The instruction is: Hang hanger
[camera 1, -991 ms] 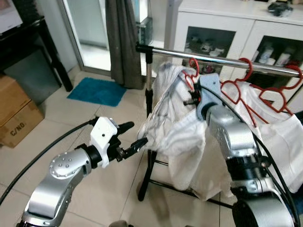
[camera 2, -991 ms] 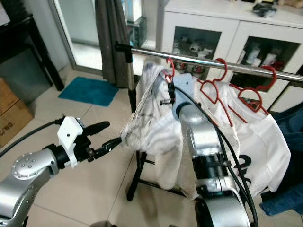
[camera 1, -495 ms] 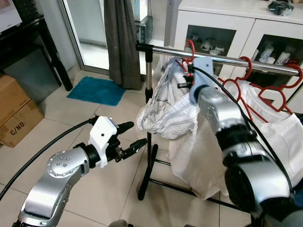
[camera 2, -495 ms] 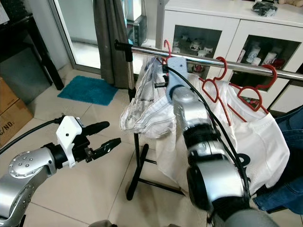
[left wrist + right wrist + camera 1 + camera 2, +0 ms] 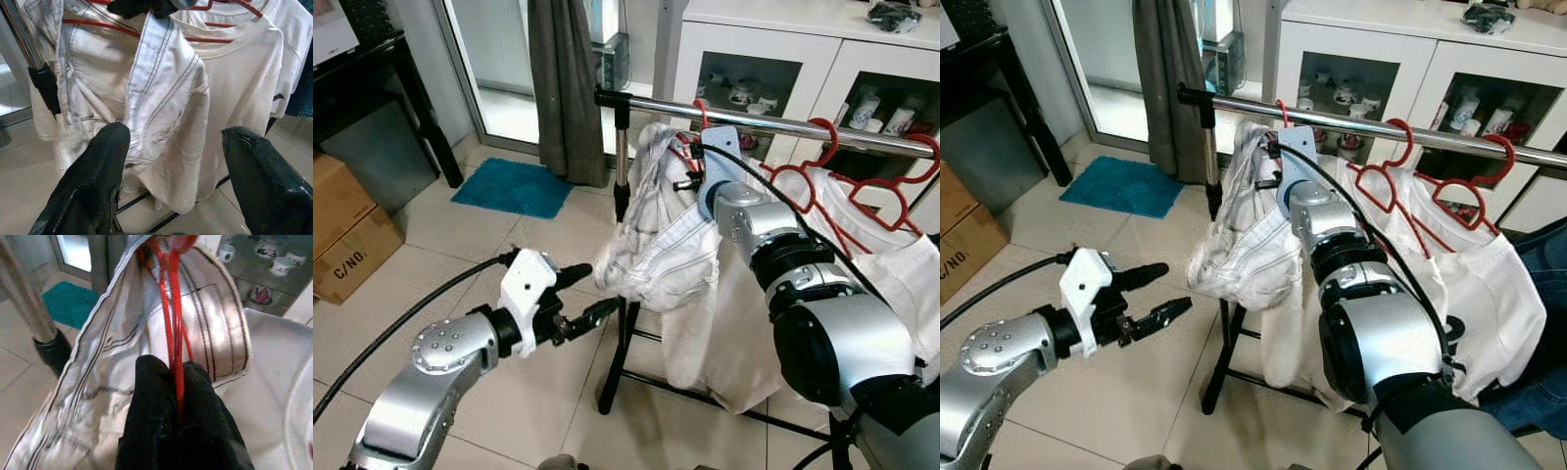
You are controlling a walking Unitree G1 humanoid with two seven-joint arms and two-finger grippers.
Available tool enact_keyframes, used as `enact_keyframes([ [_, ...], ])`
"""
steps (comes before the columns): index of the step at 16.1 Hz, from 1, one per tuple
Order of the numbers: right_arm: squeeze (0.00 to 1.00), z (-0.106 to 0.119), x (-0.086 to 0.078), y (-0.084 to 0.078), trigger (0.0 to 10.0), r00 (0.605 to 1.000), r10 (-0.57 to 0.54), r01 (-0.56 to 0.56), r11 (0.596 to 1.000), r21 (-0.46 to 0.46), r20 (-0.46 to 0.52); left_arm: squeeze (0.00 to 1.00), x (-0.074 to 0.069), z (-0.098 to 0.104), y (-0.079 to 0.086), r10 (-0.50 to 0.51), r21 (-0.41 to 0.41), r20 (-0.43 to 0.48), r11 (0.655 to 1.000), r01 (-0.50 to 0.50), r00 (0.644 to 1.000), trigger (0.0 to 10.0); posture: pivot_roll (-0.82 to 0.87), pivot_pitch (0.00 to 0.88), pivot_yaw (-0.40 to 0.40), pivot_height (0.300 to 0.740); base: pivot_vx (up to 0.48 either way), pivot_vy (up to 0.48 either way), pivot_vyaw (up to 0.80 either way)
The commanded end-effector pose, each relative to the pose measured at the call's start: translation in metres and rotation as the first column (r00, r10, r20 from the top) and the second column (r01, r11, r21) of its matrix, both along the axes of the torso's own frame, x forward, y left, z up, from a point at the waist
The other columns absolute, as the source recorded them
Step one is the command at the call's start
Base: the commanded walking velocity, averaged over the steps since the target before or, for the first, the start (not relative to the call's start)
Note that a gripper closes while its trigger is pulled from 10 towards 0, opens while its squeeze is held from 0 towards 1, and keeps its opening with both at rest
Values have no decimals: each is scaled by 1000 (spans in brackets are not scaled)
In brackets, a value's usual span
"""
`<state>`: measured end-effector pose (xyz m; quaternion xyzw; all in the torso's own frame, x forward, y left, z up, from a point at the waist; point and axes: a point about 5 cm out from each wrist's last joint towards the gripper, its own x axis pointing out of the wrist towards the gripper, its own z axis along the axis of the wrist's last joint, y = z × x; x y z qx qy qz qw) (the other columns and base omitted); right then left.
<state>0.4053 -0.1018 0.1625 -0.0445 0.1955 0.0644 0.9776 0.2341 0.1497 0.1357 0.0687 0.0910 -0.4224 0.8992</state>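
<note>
A red hanger [image 5: 172, 328] carries a white striped garment [image 5: 661, 257]. My right gripper [image 5: 171, 369] is shut on the hanger's neck just under its hook [image 5: 701, 106], which is up at the chrome rail [image 5: 773, 121]. I cannot tell whether the hook rests on the rail. My left gripper [image 5: 597, 291] is open, low and to the left of the garment's bottom fold, with nothing between its fingers [image 5: 105, 147]. The garment hangs bunched beside the rail's black post [image 5: 622, 186].
More red hangers [image 5: 822, 147] with a white T-shirt [image 5: 901, 264] hang further right on the rail. A white glass-door cabinet [image 5: 744, 59] stands behind. The rack's black foot [image 5: 612, 392], a blue mat [image 5: 514, 188], a grey curtain [image 5: 566, 88] and cardboard boxes [image 5: 347, 235] lie to the left.
My right gripper has moved the hanger and garment a short way at nearly the same height. The left gripper has stayed open, low at the left.
</note>
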Motion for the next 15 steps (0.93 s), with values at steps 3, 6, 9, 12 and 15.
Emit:
enact_keyframes([
  [3,522,3,1,3,10000,998,6,-11,997,76,62,0,0,11,-3,6,-49,51,999,-3,999,10000,75,0,-6,740,0,0,0],
  [6,1000,18,5,1,10000,979,68,-79,996,47,192,0,6,18,-5,26,-86,86,996,-18,996,10000,70,0,-7,740,0,0,0],
  [9,1000,31,0,-3,10000,936,184,-191,982,-7,300,0,18,14,2,166,-88,99,984,-158,981,10000,56,0,-3,740,0,0,0],
  [12,1000,27,-28,-11,10000,913,225,-256,966,46,341,0,24,12,6,287,-96,124,956,-276,950,10000,47,0,-6,740,0,0,0],
  [15,1000,14,-73,-12,10000,868,229,-304,946,108,440,0,25,6,12,447,-212,60,879,-426,893,10000,34,0,-19,740,0,0,0],
])
